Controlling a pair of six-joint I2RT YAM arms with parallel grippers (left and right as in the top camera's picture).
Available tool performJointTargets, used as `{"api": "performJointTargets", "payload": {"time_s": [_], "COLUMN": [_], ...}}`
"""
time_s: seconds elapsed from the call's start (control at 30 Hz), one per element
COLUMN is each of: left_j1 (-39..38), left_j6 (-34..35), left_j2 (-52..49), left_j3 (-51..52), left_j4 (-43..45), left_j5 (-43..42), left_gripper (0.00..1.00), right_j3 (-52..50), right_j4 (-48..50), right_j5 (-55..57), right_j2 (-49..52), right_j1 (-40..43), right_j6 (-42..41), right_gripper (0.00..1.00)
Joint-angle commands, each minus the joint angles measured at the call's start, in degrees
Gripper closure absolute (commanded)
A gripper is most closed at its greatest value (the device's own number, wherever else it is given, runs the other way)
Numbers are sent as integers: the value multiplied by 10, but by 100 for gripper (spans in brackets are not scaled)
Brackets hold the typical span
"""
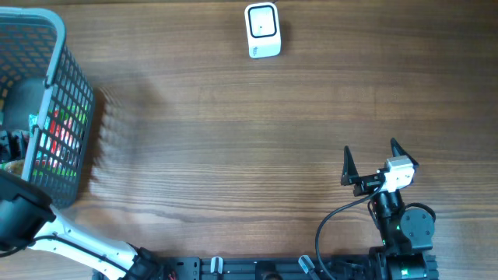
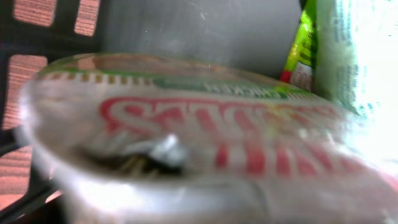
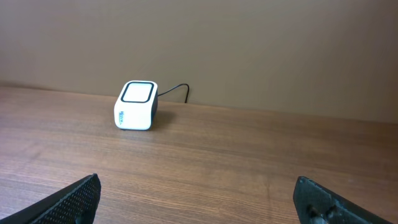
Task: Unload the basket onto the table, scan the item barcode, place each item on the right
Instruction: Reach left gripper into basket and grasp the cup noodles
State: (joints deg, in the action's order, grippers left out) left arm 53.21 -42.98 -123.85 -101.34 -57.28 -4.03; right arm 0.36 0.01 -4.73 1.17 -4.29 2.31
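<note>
I'm reaching into the basket [image 1: 61,54] for a cup [image 2: 205,137], left fingers' state untellable, right fingers [image 1: 348,165] spread idle, scanner [image 1: 262,29] not yet reached.

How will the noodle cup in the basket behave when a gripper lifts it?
The noodle cup looks like a thin-walled instant cup, so probably light and easy to dent. Its round rim suggests it could roll if pushed.

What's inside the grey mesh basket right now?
In the grey mesh basket: a round noodle cup with red lettering and a green packet beside it. Whatever lies under the cup is covered.
</note>
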Motion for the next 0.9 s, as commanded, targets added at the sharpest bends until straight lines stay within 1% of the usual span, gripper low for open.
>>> {"api": "performJointTargets", "payload": {"time_s": [0.0, 0.03, 0.1, 0.13, 0.17, 0.2, 0.37, 0.47, 0.6, 0.7, 0.8, 0.87], "left_j1": [-7, -7, -10, -13, -16, -20, -40, -42, -43, -44, -62, -93], "left_j6": [3, 3, 4, 4, 9, 21, 35, 36, 37, 51, 87, 127], "left_j2": [-18, -17, -13, 1, 12, 33, 136, 210, 320, 400, 474, 522], "left_j3": [21, 21, 20, 19, 19, 19, 19, 19, 19, 19, 19, 19], "left_j4": [1, 1, 2, 1, 1, 5, 7, 14, 27, 36, 43, 37], "left_j5": [-17, -10, 18, 28, 28, 27, 26, 31, 39, 32, 18, -4], "left_gripper": [23, 26, 28, 30, 31, 30, 30, 29, 26, 26, 24, 22], "right_j3": [-1, -1, -1, -1, -1, -1, -1, -1, -1, -1, -1, -1], "right_j4": [3, 3, 3, 3, 3, 3, 3, 3, 3, 3, 3, 3], "right_j5": [-7, -7, -7, -7, -7, -7, -7, -7, -7, -7, -7, -7], "right_j2": [-2, -2, -2, -2, -2, -2, -2, -2, -2, -2, -2, -2], "right_j1": [3, 3, 3, 3, 3, 3, 3, 3, 3, 3, 3, 3], "right_j6": [7, 7, 7, 7, 7, 7, 7, 7, 7, 7, 7, 7], "right_gripper": [0, 0, 0, 0, 0, 0, 0, 0, 0, 0, 0, 0]}}
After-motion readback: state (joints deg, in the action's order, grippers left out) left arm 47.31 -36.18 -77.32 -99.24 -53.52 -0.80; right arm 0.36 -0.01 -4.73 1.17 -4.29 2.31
